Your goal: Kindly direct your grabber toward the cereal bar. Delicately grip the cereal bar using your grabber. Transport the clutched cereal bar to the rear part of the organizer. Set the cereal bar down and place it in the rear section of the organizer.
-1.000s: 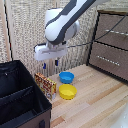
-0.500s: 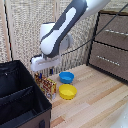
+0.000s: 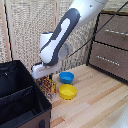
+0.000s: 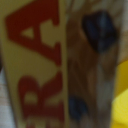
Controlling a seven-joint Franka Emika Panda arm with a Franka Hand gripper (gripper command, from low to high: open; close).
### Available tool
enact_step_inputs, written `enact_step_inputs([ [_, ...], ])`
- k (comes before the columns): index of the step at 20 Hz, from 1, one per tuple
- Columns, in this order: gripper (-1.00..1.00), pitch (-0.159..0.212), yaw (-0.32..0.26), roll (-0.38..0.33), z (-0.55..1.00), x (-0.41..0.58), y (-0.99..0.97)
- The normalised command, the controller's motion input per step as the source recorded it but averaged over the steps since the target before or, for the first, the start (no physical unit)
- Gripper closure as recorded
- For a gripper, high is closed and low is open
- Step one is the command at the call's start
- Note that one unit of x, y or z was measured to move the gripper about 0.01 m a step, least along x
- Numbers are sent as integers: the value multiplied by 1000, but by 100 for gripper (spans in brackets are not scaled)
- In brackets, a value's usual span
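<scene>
1. Where the grabber (image 3: 46,80) hangs beside the organizer (image 3: 20,100), the cereal bar (image 3: 48,85) stands upright under it, its top edge right at the flat white block and its lower end near the wooden table (image 3: 95,100).
2. Seen in the wrist view, the cereal bar (image 4: 50,65) fills nearly the whole picture: an orange-yellow packet with large red letters, of which "RA" can be read, with part of another letter below; the rest of the wording is cut off or too blurred to read.
3. Beside the lettering on the packet run a brown printed area and two dark blue blotches, their detail too soft to tell.
4. How far the fingers are apart cannot be told in either view, nor whether they press on the packet; the bar does sit between them.
5. Just beside the bar, toward the exterior view's right, lies a yellow bowl (image 3: 68,91), with a blue bowl (image 3: 66,77) near it, farther back.
6. Farther to the exterior view's right stands a brown wooden drawer cabinet (image 3: 110,47).
</scene>
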Motion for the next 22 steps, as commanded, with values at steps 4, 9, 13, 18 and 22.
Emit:
enact_step_inputs([
  [4,100,47,7,-7,-119,-9,154],
  [9,100,21,30,0,-6,18,120],
  [13,100,13,0,0,222,21,23],
  [18,100,-65,0,-19,883,15,-27],
  [22,100,-21,0,-25,1000,75,-30],
])
